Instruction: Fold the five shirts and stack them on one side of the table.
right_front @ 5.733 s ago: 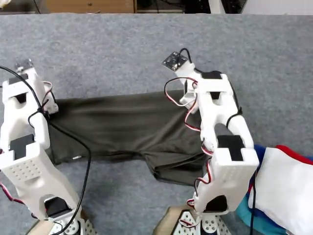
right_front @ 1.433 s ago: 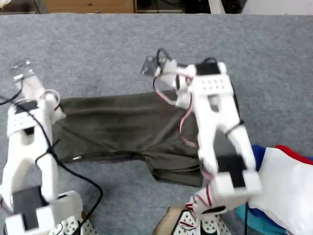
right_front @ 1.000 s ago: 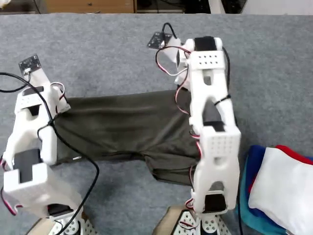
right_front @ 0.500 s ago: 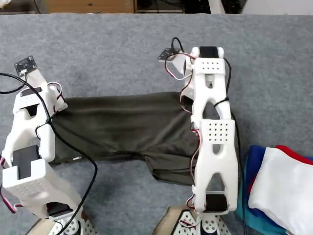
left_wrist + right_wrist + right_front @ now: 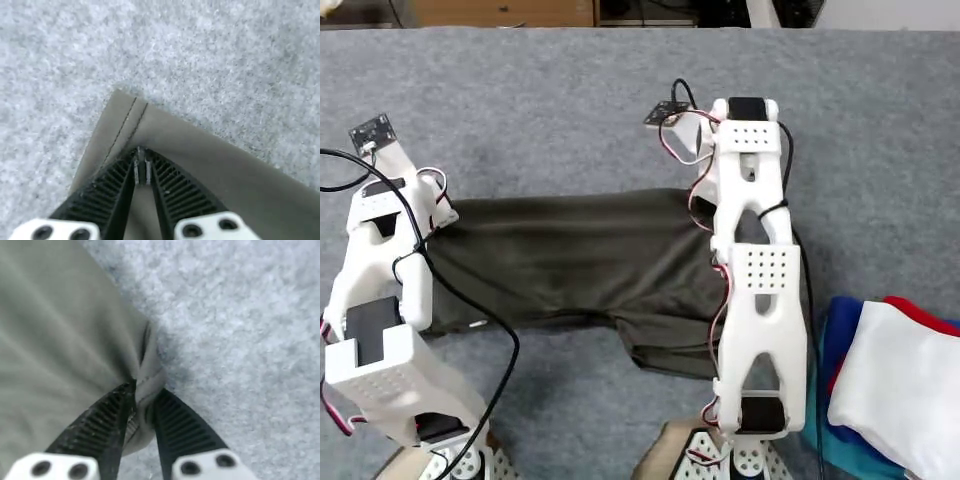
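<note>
Olive cloth, the shirt lies spread flat across the middle of the high view on the grey worktop. A stack of folded shirts sits at the lower right. The left gripper has its fingers pinched together on the shirt beside its stitched corner. The right gripper nips a bunched fold at the opposite edge. The fabric looks light, limp and likely to sag, so holding both far corners seems the soundest grip for folding it over.

An olive shirt lies spread out beside stacked folded shirts.
</note>
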Available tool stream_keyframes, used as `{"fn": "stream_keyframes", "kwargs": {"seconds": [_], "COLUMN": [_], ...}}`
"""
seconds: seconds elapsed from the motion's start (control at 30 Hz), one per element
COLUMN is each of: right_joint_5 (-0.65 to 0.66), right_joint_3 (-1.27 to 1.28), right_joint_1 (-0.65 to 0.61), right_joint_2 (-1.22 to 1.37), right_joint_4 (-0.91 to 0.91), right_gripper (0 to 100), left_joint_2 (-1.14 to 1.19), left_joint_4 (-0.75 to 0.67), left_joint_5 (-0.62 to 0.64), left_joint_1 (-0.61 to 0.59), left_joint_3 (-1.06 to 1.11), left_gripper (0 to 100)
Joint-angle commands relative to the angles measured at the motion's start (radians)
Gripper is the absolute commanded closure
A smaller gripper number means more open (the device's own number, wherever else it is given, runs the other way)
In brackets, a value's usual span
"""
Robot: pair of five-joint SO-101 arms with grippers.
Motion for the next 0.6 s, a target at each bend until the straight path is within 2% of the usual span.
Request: {"fn": "stream_keyframes", "kwargs": {"seconds": [0.0,0.2,0.43,0.5,0.57], "right_joint_5": [0.006,0.000,0.005,0.005,0.005], "right_joint_3": [-0.094,-0.214,-0.228,-0.229,-0.246], "right_joint_1": [0.013,-0.013,-0.025,-0.027,-0.027], "right_joint_2": [-0.004,-0.004,-0.004,-0.010,-0.016], "right_joint_4": [-0.035,-0.121,-0.233,-0.232,-0.206], "right_gripper": [99.4,99.4,98.9,96.6,90.3], "left_joint_2": [-0.005,-0.005,-0.005,-0.005,-0.005], "left_joint_4": [-0.014,-0.014,-0.014,-0.014,-0.014], "left_joint_5": [0.009,0.008,0.008,0.008,0.008], "left_joint_1": [-0.011,-0.011,-0.011,-0.011,-0.011], "left_joint_3": [-0.044,-0.043,-0.044,-0.044,-0.044], "left_gripper": [98,98,98,98,98]}}
